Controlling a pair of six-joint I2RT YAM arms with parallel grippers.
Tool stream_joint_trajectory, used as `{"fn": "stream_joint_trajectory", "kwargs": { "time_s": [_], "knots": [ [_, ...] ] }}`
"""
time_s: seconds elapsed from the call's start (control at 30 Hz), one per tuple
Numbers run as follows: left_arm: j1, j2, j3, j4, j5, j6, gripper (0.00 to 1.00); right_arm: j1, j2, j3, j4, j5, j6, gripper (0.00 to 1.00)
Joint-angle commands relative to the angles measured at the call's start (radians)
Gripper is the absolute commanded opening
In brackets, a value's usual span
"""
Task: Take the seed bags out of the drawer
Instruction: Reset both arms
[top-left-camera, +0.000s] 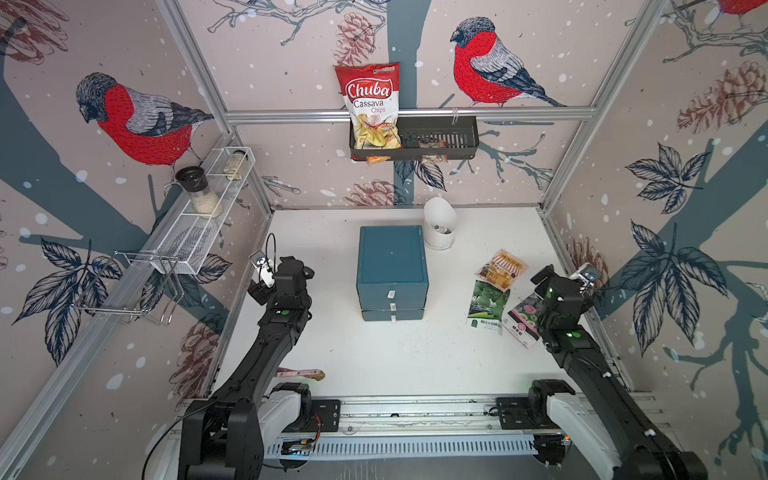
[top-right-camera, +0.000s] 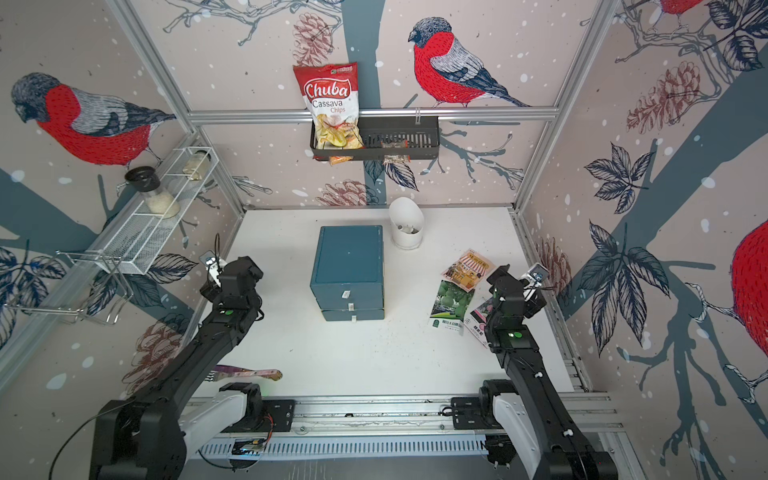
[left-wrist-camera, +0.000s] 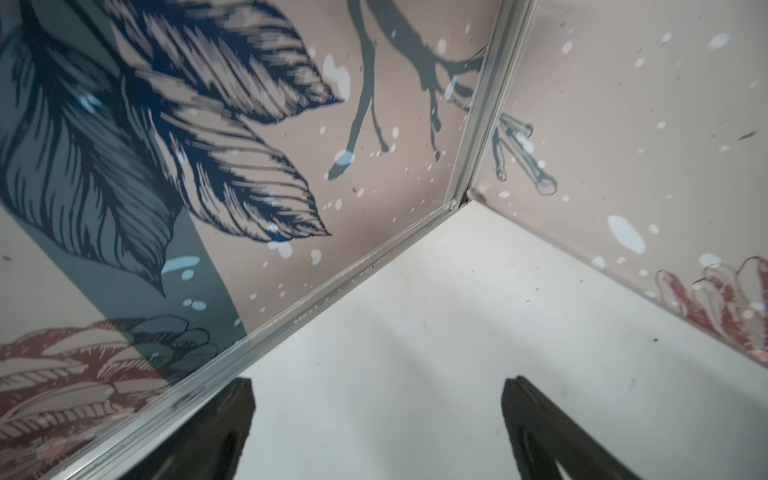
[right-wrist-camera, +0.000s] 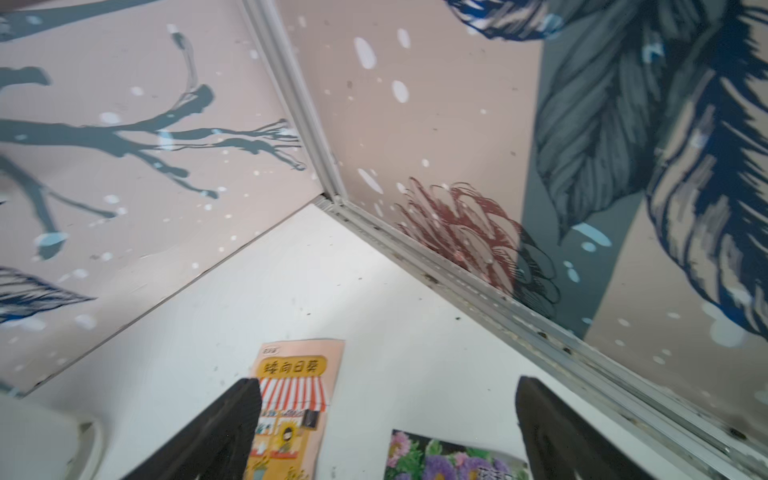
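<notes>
Three seed bags lie flat on the white table, right of the drawer unit. They are an orange one with a striped awning (top-left-camera: 500, 270) (right-wrist-camera: 299, 399), a green one (top-left-camera: 488, 305) and a purple-pink flower one (top-left-camera: 524, 320) (right-wrist-camera: 449, 457). The blue drawer unit (top-left-camera: 392, 257) stands mid-table with its stacked drawers pushed in. My right gripper (right-wrist-camera: 388, 384) hangs open over the orange and flower bags and holds nothing. My left gripper (left-wrist-camera: 378, 386) is open over bare table near the left wall, also holding nothing.
A white scoop-shaped cup (top-left-camera: 439, 224) stands behind the drawer unit. A black basket (top-left-camera: 457, 137) on the back rail holds a Chuba chips bag (top-left-camera: 370, 104) and small packets. A wire shelf (top-left-camera: 199, 232) with jars lines the left wall. A utensil (top-left-camera: 303, 374) lies front left.
</notes>
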Motion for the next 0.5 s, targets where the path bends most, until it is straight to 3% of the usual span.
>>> {"fn": "stream_joint_trajectory", "kwargs": {
  "time_s": [0.0, 0.07, 0.23, 0.37, 0.47],
  "knots": [
    [0.026, 0.050, -0.080, 0.273, 0.037, 0.009, 0.97, -0.040, 0.039, -0.026, 0.095, -0.065, -0.001, 1.00],
    [0.029, 0.122, -0.078, 0.320, 0.088, 0.015, 0.98, -0.054, 0.076, -0.046, 0.159, -0.043, -0.015, 1.00],
    [0.030, 0.310, -0.103, 0.560, 0.204, 0.177, 0.98, -0.055, 0.267, -0.085, 0.378, -0.033, -0.058, 1.00],
    [0.032, 0.360, -0.161, 0.711, 0.275, 0.196, 0.99, -0.046, 0.424, -0.103, 0.559, -0.062, -0.153, 1.00],
    [0.023, 0.392, -0.138, 0.712, 0.337, 0.242, 0.99, -0.046, 0.473, -0.133, 0.721, -0.112, -0.188, 1.00]
  ]
}}
